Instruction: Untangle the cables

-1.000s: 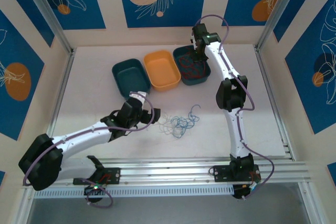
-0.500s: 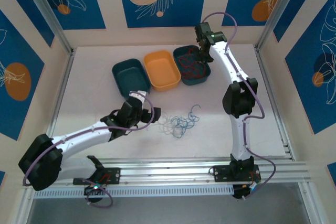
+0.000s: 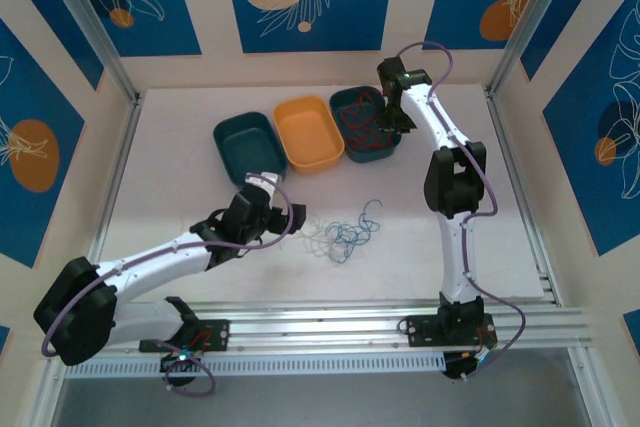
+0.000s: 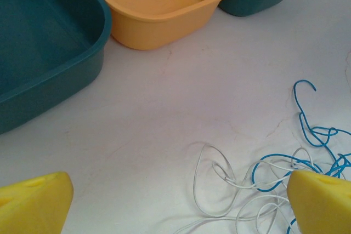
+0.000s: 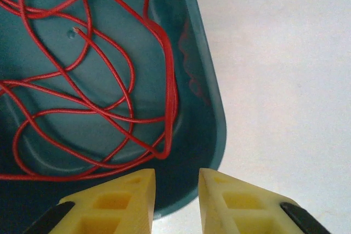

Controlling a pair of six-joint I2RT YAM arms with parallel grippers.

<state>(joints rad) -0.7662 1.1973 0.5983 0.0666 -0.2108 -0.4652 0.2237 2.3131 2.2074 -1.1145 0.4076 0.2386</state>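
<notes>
L gripper (image 3: 288, 217) sits low over the table (image 3: 180, 177), just left of the loose tangle of cables (image 3: 340, 232) at mid-table. In the L wrist view its yellow fingers (image 4: 34, 202) stand at the far bottom corners of the frame, so the jaws are spread wide and hold nothing. The L gripper (image 4: 176, 204) faces the row of bins. White cables (image 4: 230, 190) loop on the table between and just ahead of the fingers. Blue cables (image 4: 312, 141) curl to the right, crossing the white ones, and one blue end hooks up toward the bins.

Three bins stand side by side at the back of the table, touching or nearly so: left teal bin (image 3: 248, 145), orange bin (image 3: 308, 133), right teal bin (image 3: 365, 127). No cables show in the left teal and orange bins.

R arm reaches far back. R gripper (image 3: 392, 119) hangs over the right-hand rim of the right teal bin. In the R wrist view its fingers (image 5: 112, 201) are close together with a narrow gap between them — nothing pinched, only the bin rim (image 5: 215, 113) and table behind. Red cables (image 5: 82, 80) lie coiled in loose loops on the floor of that bin, well apart from the blue/white tangle. One red loop presses against the inner wall near the rim — the fingers touch none of it.
</notes>
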